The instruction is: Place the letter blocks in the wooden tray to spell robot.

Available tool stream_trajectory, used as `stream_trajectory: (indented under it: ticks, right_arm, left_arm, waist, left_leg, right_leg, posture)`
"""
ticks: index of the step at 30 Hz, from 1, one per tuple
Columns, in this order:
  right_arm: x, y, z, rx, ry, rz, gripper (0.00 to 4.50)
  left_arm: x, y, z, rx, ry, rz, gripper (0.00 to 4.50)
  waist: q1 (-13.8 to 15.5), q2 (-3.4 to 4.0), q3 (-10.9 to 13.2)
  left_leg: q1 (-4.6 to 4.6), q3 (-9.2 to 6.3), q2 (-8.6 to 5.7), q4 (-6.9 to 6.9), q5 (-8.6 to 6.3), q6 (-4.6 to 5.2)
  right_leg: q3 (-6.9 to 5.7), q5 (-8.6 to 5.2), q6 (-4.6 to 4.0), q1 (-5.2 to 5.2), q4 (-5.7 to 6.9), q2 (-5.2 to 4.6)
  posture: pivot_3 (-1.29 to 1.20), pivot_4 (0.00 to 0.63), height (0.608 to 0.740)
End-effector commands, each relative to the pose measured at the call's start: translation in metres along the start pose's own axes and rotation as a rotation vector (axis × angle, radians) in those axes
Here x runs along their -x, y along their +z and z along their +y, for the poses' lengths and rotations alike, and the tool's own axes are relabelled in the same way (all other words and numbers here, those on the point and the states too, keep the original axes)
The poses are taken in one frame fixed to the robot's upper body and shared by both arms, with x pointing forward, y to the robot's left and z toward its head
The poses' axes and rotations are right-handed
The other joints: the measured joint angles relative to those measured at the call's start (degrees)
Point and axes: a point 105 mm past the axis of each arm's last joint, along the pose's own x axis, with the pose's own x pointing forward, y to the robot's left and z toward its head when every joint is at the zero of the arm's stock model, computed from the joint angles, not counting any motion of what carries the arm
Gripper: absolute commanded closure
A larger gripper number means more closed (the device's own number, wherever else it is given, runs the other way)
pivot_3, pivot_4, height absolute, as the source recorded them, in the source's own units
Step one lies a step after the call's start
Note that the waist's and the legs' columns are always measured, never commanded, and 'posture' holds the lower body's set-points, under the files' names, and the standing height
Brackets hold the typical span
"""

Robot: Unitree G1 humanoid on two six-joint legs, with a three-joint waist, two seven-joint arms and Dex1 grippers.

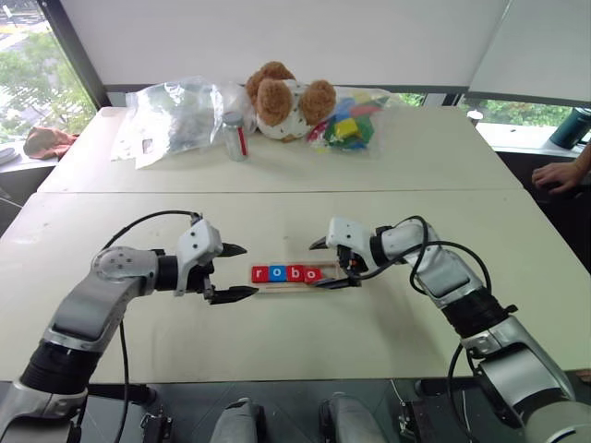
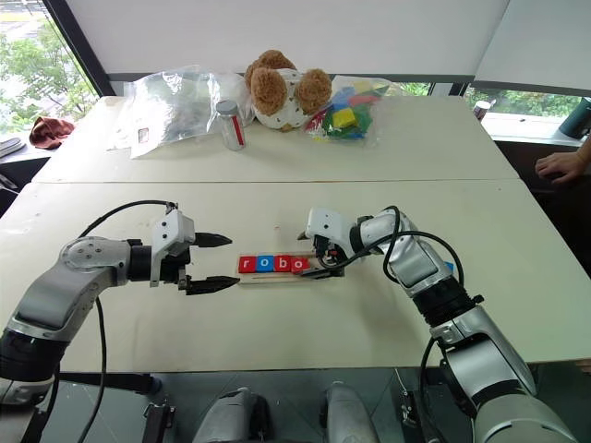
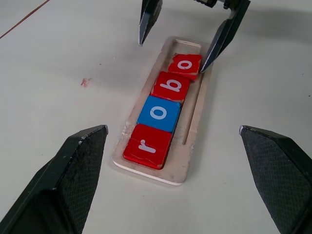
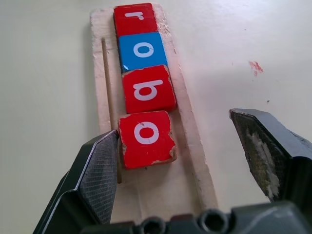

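right gripper [image 4: 185, 161] sits with its fingers [image 4: 97, 175] spread apart, one on each side of the second red o tile [image 4: 145, 139], gripping nothing; one finger is right against the tile's edge, the other stands clear of it. that tile lies a little crooked in the wooden tray [image 3: 192, 131], last in line. ahead of it, running toward the tray's other end: red b tile [image 4: 147, 89], blue o tile [image 4: 143, 50], red r tile [image 4: 135, 18], all flat and edge to edge. the tray slot beyond the second o is bare wood. left gripper [image 1: 229, 273] hangs just off the r end of the tray, fingers [image 3: 73, 180] wide apart, nothing between them, pointing along the row. the tray lies on the near desk [image 1: 305, 341], about midway between its side edges, between the two grippers. on the far desk, a teddy bear [image 1: 282, 100], a clear bag of coloured blocks [image 1: 349, 125], a crumpled plastic bag [image 1: 175, 115] and a small jar [image 1: 235, 137] sit along the back edge. a person's hand [image 1: 559, 175] rests at the far right edge.
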Motion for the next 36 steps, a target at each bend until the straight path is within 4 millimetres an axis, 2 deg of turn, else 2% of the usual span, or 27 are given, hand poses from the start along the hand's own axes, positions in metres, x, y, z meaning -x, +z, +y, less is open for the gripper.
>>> stream_trajectory:
  ticks: [1, 10, 14, 16, 18, 21, 23, 26, 28, 30, 36]
  right_arm:
    - [0.005, 0.013, -0.02, 0.051, -0.08, -0.023, 0.55]
    - [0.013, 0.018, -0.009, 0.036, -0.029, -0.059, 0.55]
    - [0.043, 0.022, -0.014, 0.012, -0.132, -0.055, 0.55]
    - [0.064, 0.023, -0.023, -0.062, -0.263, -0.052, 0.55]
    - [0.092, 0.015, -0.037, -0.177, -0.491, -0.038, 0.55]
    - [0.133, -0.011, -0.045, -0.387, -0.895, -0.007, 0.55]
    - [0.155, -0.037, -0.029, -0.495, -1.139, 0.08, 0.55]
    - [0.167, -0.067, 0.008, -0.681, -1.362, 0.179, 0.55]
    - [0.16, -0.078, 0.033, -0.755, -1.406, 0.23, 0.55]
    - [0.153, -0.083, 0.049, -0.804, -1.433, 0.252, 0.55]
    - [0.151, -0.098, 0.065, -0.858, -1.521, 0.274, 0.55]
  left_arm:
    - [-0.002, 0.008, 0.0, -0.034, -0.007, -0.017, 0.0]
    - [-0.002, 0.012, 0.0, -0.031, -0.005, -0.034, 0.0]
    - [-0.007, 0.026, -0.007, -0.047, -0.054, -0.076, 0.0]
    - [-0.009, 0.033, -0.013, -0.05, -0.083, -0.103, 0.0]
    - [-0.014, 0.04, -0.02, -0.057, -0.124, -0.133, 0.0]
    - [-0.024, 0.049, -0.031, -0.074, -0.183, -0.164, 0.0]
    - [-0.033, 0.056, -0.039, -0.087, -0.234, -0.186, 0.0]
    - [-0.045, 0.057, -0.046, -0.115, -0.291, -0.189, 0.0]
    - [-0.054, 0.057, -0.05, -0.123, -0.325, -0.193, 0.0]
    - [-0.062, 0.055, -0.05, -0.128, -0.34, -0.193, 0.0]
    - [-0.069, 0.046, -0.044, -0.121, -0.337, -0.183, 0.0]
  waist:
    - [-0.09, 0.0, 0.0]
    - [0.02, 0.0, 0.0]
    - [0.37, 0.0, 0.0]
    - [0.32, 0.0, 0.0]
    - [0.28, -0.01, -0.01]
    - [0.31, -0.03, -0.03]
    - [0.42, -0.06, -0.06]
    - [0.33, -0.02, -0.08]
    - [0.01, 0.03, -0.09]
    - [-0.22, 0.06, -0.11]
    - [-0.14, 0.08, -0.12]
  left_leg:
    - [0.0, 0.01, 0.0, 0.0, 0.0, -0.01]
    - [0.0, 0.0, 0.01, 0.0, 0.03, -0.06]
    - [-0.03, -0.02, 0.0, 0.0, 0.02, -0.04]
    - [-0.05, -0.02, -0.03, 0.0, 0.02, -0.04]
    - [-0.06, 0.0, -0.04, 0.01, 0.03, -0.06]
    - [-0.05, -0.04, -0.02, 0.0, 0.13, -0.23]
    - [-0.04, -0.05, -0.01, -0.02, 0.19, -0.33]
    - [-0.05, -0.1, -0.04, -0.06, 0.22, -0.39]
    - [-0.04, -0.06, -0.06, -0.06, 0.24, -0.43]
    - [0.02, -0.01, -0.14, -0.04, 0.25, -0.44]
    - [0.1, -0.12, -0.14, -0.04, 0.13, -0.22]
  right_leg:
    - [0.0, 0.0, 0.0, 0.0, 0.0, 0.0]
    - [0.0, 0.0, 0.0, 0.0, 0.01, -0.01]
    - [-0.01, 0.0, 0.0, 0.0, 0.0, -0.02]
    - [-0.01, 0.0, 0.0, 0.0, -0.01, -0.08]
    - [0.0, 0.0, 0.0, 0.0, -0.03, -0.1]
    - [0.03, 0.0, 0.0, 0.01, 0.0, -0.1]
    - [0.04, 0.0, 0.0, 0.02, 0.01, -0.06]
    - [0.06, 0.0, 0.0, 0.01, 0.01, 0.01]
    - [0.07, 0.0, 0.0, -0.01, 0.03, 0.03]
    - [0.1, 0.0, 0.0, -0.01, 0.05, 0.1]
    - [0.15, 0.0, -0.01, 0.01, 0.16, 0.25]
  posture:
    - [0.0, 0.15, 0.74]
    - [0.0, 0.15, 0.74]
    - [0.0, 0.15, 0.74]
    - [0.0, 0.15, 0.74]
    - [0.0, 0.15, 0.74]
    - [0.0, 0.15, 0.74]
    - [0.0, 0.15, 0.74]
    - [0.0, 0.15, 0.74]
    - [0.0, 0.15, 0.74]
    - [0.0, 0.15, 0.74]
    - [0.0, 0.15, 0.74]
